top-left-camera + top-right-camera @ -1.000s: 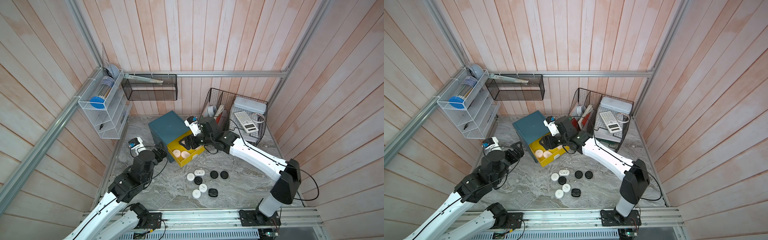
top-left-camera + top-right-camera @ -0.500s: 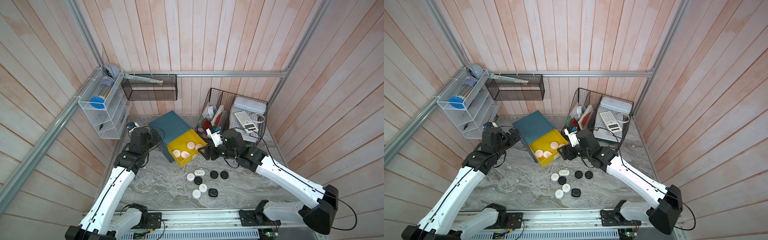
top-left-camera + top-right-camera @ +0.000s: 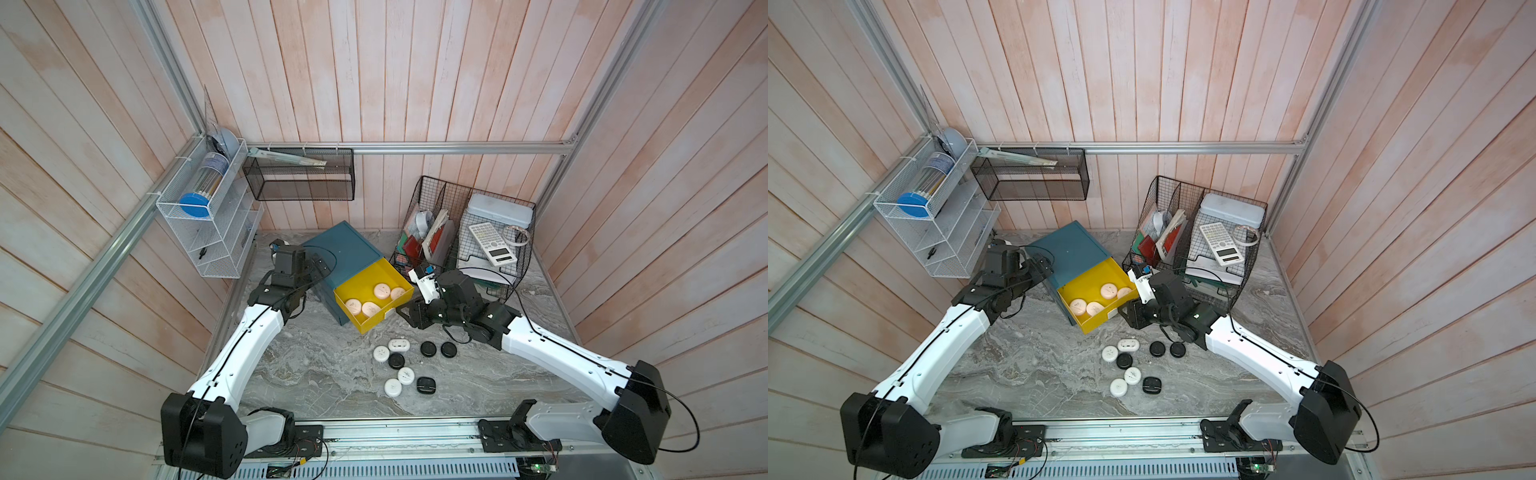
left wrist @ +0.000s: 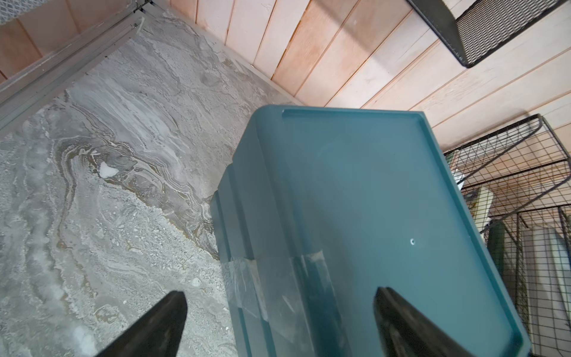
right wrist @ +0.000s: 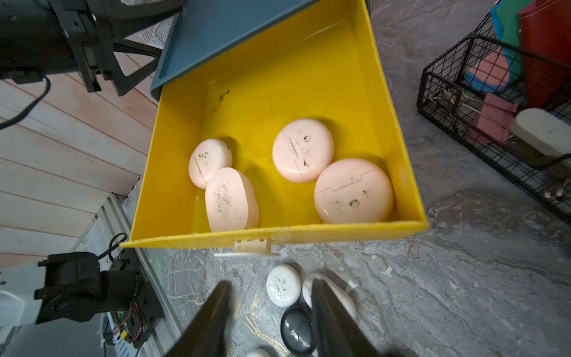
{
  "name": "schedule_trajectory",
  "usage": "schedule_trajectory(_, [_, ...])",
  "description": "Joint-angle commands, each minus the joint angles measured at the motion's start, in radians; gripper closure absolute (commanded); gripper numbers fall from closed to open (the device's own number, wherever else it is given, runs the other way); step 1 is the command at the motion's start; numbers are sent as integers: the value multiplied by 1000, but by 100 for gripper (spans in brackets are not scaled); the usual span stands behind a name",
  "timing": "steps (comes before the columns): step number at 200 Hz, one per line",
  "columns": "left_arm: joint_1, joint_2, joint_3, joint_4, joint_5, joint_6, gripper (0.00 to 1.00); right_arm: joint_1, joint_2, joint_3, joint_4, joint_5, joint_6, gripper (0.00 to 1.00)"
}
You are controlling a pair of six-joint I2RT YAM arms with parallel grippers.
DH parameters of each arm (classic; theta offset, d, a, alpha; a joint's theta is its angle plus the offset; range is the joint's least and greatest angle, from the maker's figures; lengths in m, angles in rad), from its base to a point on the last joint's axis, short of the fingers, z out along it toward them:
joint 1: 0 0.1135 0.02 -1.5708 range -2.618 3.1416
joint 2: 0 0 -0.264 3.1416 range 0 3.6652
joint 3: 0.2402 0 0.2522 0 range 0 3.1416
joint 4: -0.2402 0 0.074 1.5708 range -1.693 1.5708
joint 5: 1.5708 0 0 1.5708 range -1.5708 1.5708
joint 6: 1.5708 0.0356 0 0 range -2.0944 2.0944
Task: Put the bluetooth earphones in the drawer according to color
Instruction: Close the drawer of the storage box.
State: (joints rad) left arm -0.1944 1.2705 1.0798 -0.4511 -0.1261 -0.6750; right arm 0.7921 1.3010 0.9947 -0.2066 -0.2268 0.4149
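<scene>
Four pink earphones (image 5: pixel 302 150) in the open yellow drawer (image 5: pixel 278 233), eight others (image 3: pixel 405 376) on the tabletop (image 3: pixel 324 374); next, probably shutting it with the empty, part-open right tool (image 5: pixel 270 282), left tool (image 4: pixel 279 292) wide open at the chest (image 4: pixel 355 201).

Pink earphones (image 5: pixel 302 150) in open yellow drawer (image 5: pixel 278 77)

Right gripper (image 3: pixel 1126 311) well above the marble tabletop (image 3: pixel 1038 374), open yellow drawer (image 3: pixel 1090 282) just in front of it holding four pink earphone cases (image 3: pixel 1108 291), white and black earphone cases (image 3: pixel 1133 375) loose nearby, left gripper (image 3: pixel 1045 266) beside the teal chest (image 3: pixel 1071 247).
</scene>
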Motion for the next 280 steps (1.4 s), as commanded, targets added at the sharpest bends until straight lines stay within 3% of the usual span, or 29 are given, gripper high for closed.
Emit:
schedule_trajectory(1, [3,3,-35,53,25,12,0,-4,41,18,80,-18,13,60])
schedule_trajectory(49, [4,10,-85,76,51,13,2,-14,118,55,207,-9,15,77])
schedule_trajectory(112, [4,18,-123,112,86,8,6,-51,205,76,349,-31,64,77])
schedule_trajectory(202, [-2,40,-133,144,128,8,7,-70,461,205,563,-69,165,77])
schedule_trajectory(280, [-27,59,-117,158,155,3,7,-59,559,250,608,-156,179,73])
